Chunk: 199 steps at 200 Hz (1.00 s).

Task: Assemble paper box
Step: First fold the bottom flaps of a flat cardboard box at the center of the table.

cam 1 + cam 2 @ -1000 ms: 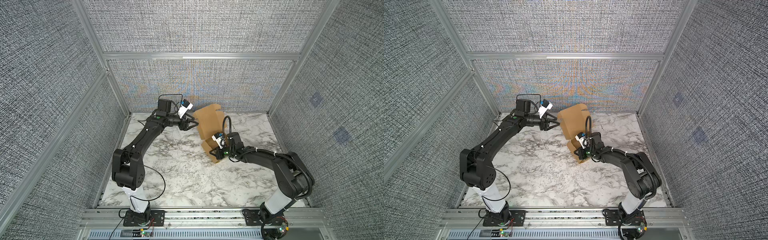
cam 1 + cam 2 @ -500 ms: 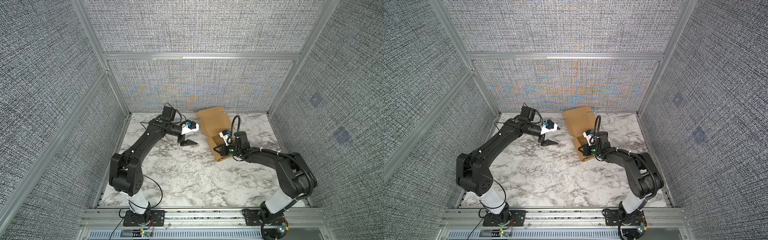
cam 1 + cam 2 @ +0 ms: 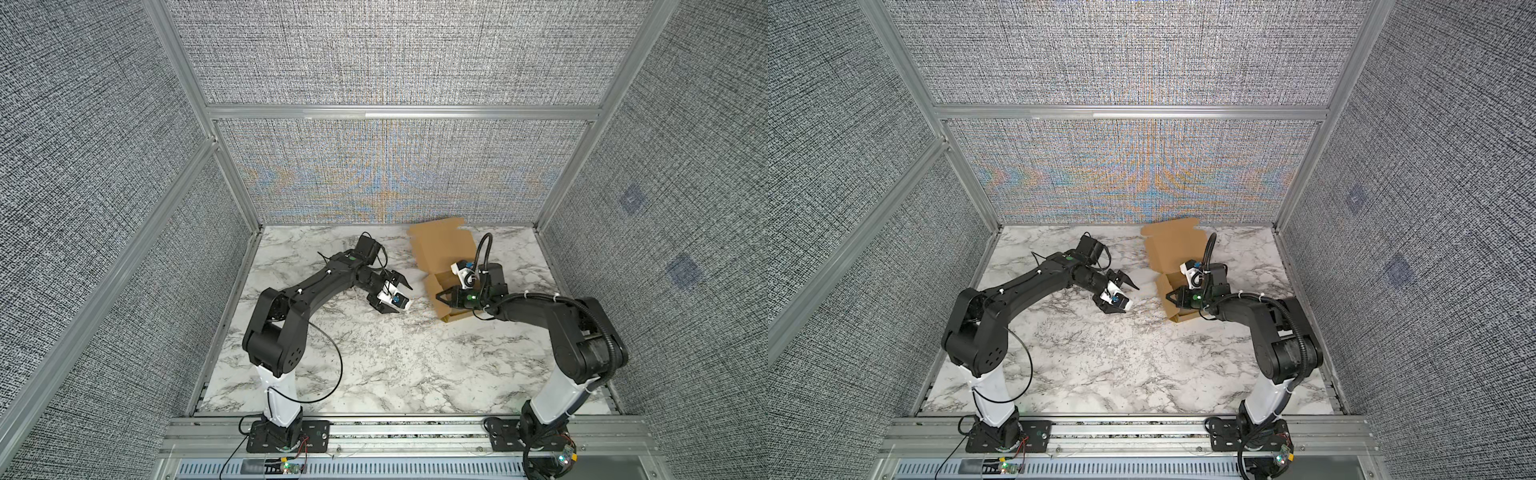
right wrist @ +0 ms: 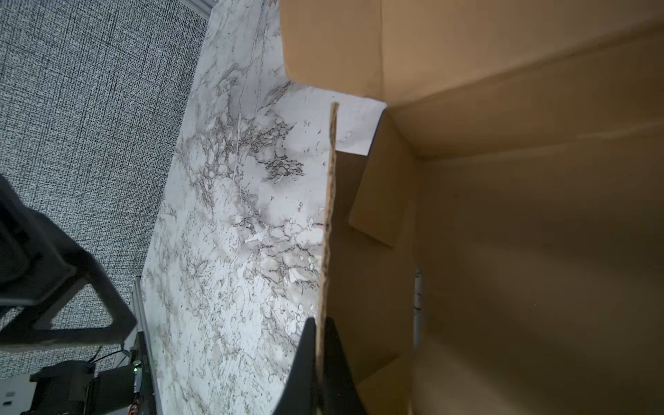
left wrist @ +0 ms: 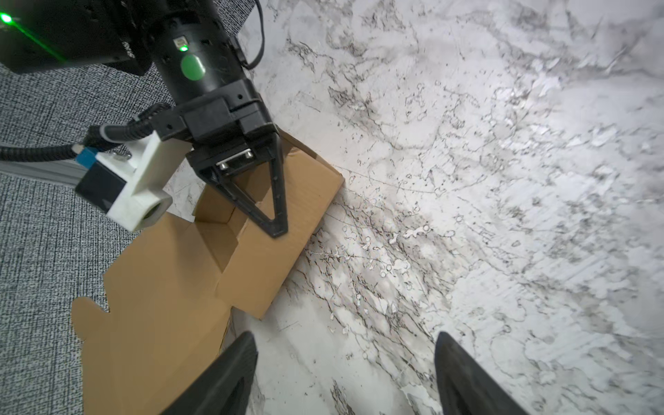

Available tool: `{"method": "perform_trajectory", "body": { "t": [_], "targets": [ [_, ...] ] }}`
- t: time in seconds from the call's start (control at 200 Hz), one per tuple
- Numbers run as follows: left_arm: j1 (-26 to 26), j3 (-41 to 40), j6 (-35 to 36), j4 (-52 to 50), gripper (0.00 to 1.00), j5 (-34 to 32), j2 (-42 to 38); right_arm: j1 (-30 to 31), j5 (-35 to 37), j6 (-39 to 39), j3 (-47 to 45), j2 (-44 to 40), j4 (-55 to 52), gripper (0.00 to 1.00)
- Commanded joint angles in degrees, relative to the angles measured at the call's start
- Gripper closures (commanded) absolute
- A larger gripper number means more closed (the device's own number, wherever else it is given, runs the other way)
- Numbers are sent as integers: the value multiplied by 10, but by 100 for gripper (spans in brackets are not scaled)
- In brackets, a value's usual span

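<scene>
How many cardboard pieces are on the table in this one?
1. The paper box sits just right of centre on the marble table, one wall pinched by the right gripper, jaws shut. A scrap could be hidden behind it.

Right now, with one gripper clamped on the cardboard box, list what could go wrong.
The right gripper pinches only one thin wall of the tan corrugated cardboard box; pulling may bend or tear it.
The left gripper hangs open beside it; unbraced, the box could slide across the marble-patterned tabletop.

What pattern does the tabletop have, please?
The tabletop is white marble with grey veins, clearest from the left wrist.
</scene>
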Motion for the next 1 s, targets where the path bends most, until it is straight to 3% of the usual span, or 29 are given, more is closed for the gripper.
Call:
{"method": "perform_trajectory", "body": {
  "t": [0.0, 0.32, 0.99],
  "targets": [
    [-8, 8, 21, 50, 20, -17, 17, -10, -34, 25, 1, 10, 14, 100],
    [-37, 51, -4, 167, 13, -42, 100, -28, -54, 31, -3, 0, 16, 98],
    [-74, 67, -83, 315, 15, -54, 173, -35, -59, 35, -9, -3, 21, 91]
  ]
}}
